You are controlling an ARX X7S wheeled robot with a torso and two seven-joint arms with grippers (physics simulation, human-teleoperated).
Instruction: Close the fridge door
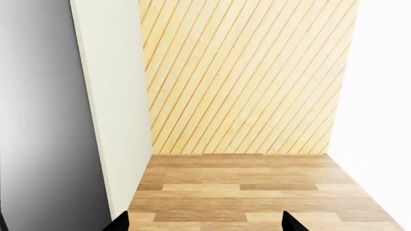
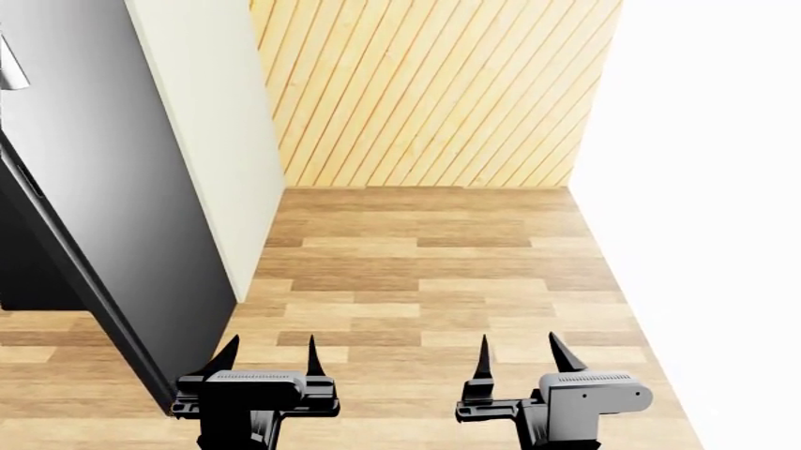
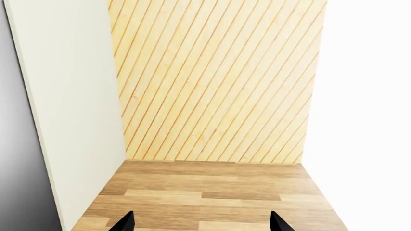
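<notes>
Head view gives me the fridge door [image 2: 138,178] swung open, standing edge-on toward me, glossy grey face and cream edge showing. My left gripper [image 2: 268,358] sits just beside the door's lower corner, apart from it, fingers spread and empty. My right gripper [image 2: 517,354] hangs farther from the door, likewise spread.

Fridge door [image 2: 119,178]: I see its top run off the head view's upper edge.
Handle [image 2: 10,70]: only a silver stub shows at my left edge.
Fridge body [image 2: 32,267]: mostly behind the door.
Left gripper [image 1: 205,222]: only fingertips show in my wrist view.
</notes>
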